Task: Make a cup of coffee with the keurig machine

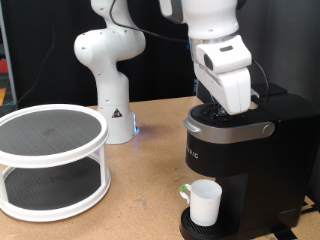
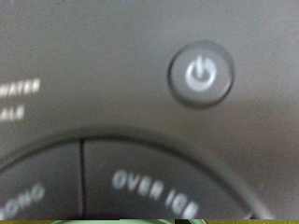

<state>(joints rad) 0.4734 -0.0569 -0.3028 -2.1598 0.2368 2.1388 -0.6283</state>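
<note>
The keurig machine (image 1: 240,150) stands at the exterior view's right, black with a silver-grey handle (image 1: 232,128), and its top is down. The cup (image 1: 205,203), a white mug, stands on the drip tray under the spout. My gripper (image 1: 220,108) is pressed down onto the machine's top; its fingertips are hidden behind the hand. The wrist view is filled by the machine's button panel at very close range, with a round power button (image 2: 199,75) and a button marked OVER ICE (image 2: 154,193). No fingers show in that view.
A white two-tier round rack (image 1: 50,160) stands at the exterior view's left on the wooden table (image 1: 140,200). The arm's white base (image 1: 110,100) rises behind it. The mug's handle, with a green patch on it, sticks out at its left.
</note>
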